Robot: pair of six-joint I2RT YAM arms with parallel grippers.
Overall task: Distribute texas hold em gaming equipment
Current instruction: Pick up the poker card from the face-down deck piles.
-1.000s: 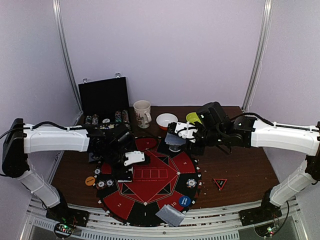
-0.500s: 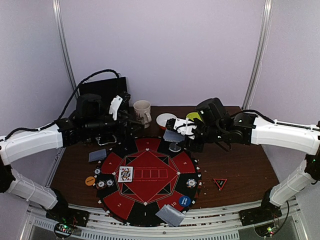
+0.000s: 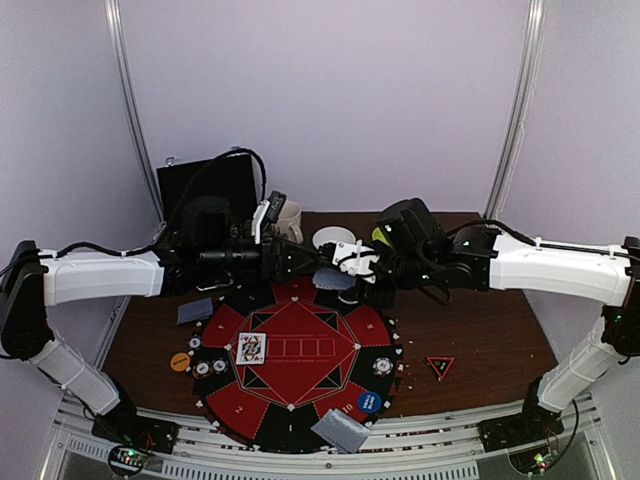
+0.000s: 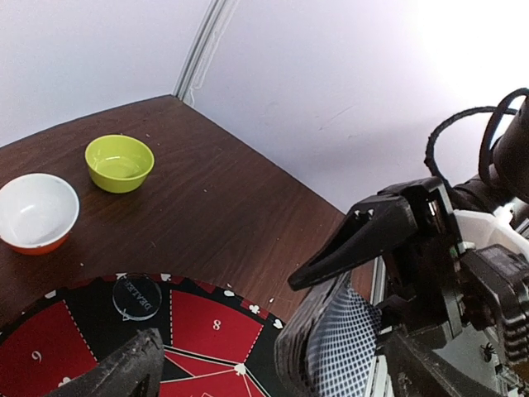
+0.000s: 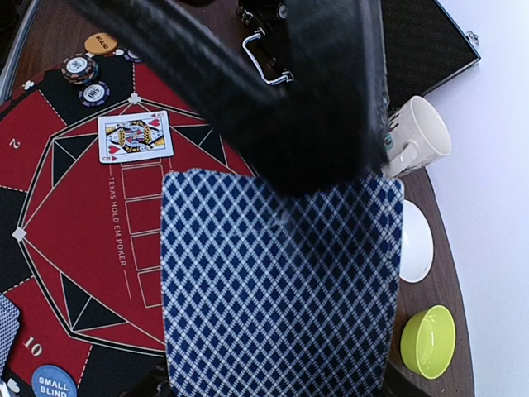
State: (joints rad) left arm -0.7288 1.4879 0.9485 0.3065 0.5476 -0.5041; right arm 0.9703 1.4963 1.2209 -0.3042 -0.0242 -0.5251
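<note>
My right gripper [image 3: 350, 268] is shut on a deck of blue-backed playing cards [image 5: 277, 289], held above the far edge of the round mat [image 3: 290, 405]. My left gripper [image 3: 305, 262] stands open right at the deck [image 4: 331, 339]. One black finger [image 4: 364, 240] lies over its top edge, the other [image 4: 116, 376] is low and apart. One card [image 3: 251, 347] lies face up on the mat's left. A face-down card [image 3: 196, 310] sits left of the mat, and more cards [image 3: 342, 431] at its near rim. Striped chips [image 3: 210, 367], an orange disc [image 3: 180, 362], a blue disc [image 3: 369, 402] and a triangle marker [image 3: 440, 366] lie about.
A mug [image 3: 290, 215], a white bowl [image 4: 35, 211] and a green bowl [image 4: 120, 162] stand beyond the mat. An open black case [image 3: 210, 185] sits at the back left. A dealer button [image 4: 136, 296] rests on the mat's far rim.
My left gripper let go of the face-up card on the mat, opened wide, rose and swung right to the deck. My right gripper shifted slightly left with the deck.
</note>
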